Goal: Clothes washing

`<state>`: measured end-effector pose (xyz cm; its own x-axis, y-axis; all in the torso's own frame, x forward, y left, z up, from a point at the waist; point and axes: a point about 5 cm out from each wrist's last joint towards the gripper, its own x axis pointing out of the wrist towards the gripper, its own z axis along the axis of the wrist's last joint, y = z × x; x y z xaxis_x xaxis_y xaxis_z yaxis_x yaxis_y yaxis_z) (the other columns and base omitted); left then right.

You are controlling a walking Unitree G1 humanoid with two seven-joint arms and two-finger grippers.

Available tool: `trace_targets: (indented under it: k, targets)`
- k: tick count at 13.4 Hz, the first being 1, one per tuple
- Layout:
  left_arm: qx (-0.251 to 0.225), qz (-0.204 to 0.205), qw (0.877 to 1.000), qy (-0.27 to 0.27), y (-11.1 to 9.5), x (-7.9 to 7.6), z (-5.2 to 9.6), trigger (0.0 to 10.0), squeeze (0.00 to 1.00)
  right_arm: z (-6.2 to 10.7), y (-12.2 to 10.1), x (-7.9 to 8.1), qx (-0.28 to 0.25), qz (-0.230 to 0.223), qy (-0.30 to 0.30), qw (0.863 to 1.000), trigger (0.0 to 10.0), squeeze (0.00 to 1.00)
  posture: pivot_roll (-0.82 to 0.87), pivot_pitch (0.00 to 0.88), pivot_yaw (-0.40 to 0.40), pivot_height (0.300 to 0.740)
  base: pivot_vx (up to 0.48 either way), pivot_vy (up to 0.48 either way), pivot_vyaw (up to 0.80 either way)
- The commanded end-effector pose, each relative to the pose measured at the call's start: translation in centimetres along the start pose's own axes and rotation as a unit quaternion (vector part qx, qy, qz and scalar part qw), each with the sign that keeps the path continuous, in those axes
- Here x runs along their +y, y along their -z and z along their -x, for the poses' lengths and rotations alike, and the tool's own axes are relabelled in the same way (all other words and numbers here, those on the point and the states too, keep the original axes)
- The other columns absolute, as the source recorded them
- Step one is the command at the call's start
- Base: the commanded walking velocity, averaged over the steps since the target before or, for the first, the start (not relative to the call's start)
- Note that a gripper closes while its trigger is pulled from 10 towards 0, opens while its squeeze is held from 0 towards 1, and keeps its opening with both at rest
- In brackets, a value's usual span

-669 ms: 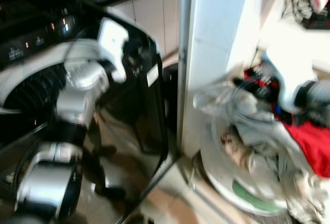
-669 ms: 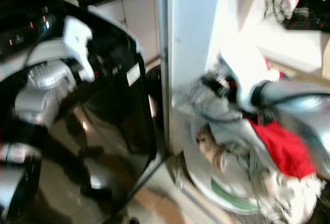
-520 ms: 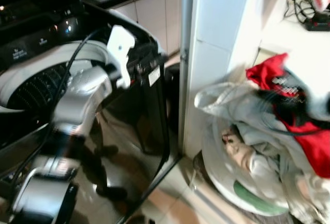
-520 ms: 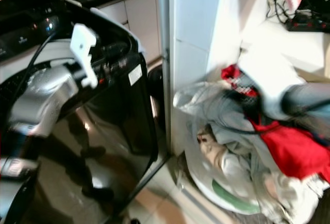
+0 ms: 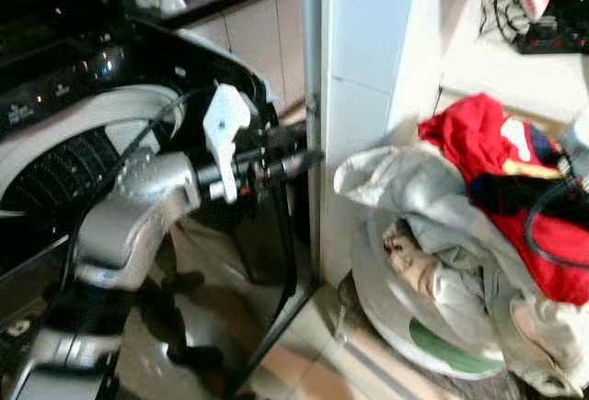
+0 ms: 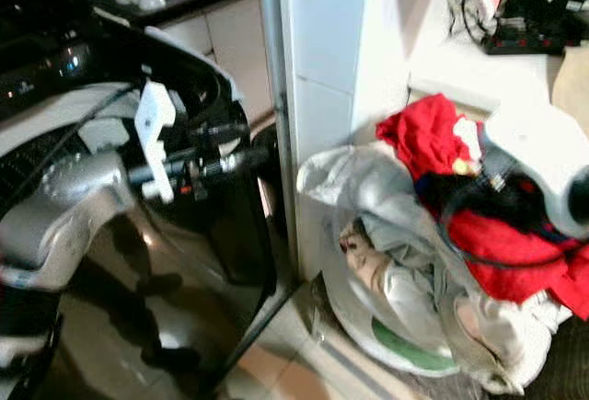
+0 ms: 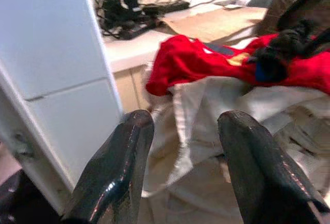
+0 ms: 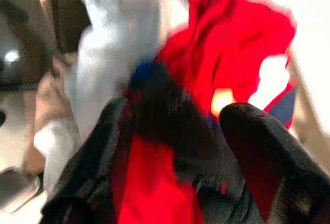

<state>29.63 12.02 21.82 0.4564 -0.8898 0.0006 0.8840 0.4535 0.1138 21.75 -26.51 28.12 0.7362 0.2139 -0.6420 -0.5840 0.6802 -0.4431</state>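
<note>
Left of frame: the glossy black washing machine [image 5: 230, 234], its pale drum rim at the upper left. The left gripper [image 5: 299, 147] reaches from frame centre towards the white tiled pillar [image 5: 368, 97]. The left wrist view shows its smooth black fingers [image 7: 116, 167] spread apart, holding nothing, with the laundry beyond. Right of frame: a round white basket [image 5: 405, 322] heaped with soft, crumpled clothes: a grey garment [image 5: 405, 184] and a red garment [image 5: 479, 133]. The right gripper [image 8: 170, 147] sits among the red garment, fingers parted around dark cloth [image 8: 165, 105]; whether it grips cannot be determined.
</note>
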Motion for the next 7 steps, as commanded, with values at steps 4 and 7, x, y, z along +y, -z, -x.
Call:
trace_targets:
  k: [4, 7]
  targets:
    - [0.005, 0.024, 0.999, 0.046, -0.4, -1.9, -0.2, 10.0, 0.0, -1.4, 2.1, -1.6, -0.005, -0.026, 0.053, 0.998, 10.0, 0.0, -0.14, 0.0, 0.122, 0.74, 0.0, 0.0, 0.0]
    - [0.0, 0.031, 0.999, 0.045, -0.5, -2.2, -0.2, 10.0, 0.0, -1.8, 2.7, -2.5, -0.016, -0.045, 0.072, 0.996, 3.3, 0.0, -0.14, 0.0, 0.122, 0.74, 0.0, 0.0, 0.0]
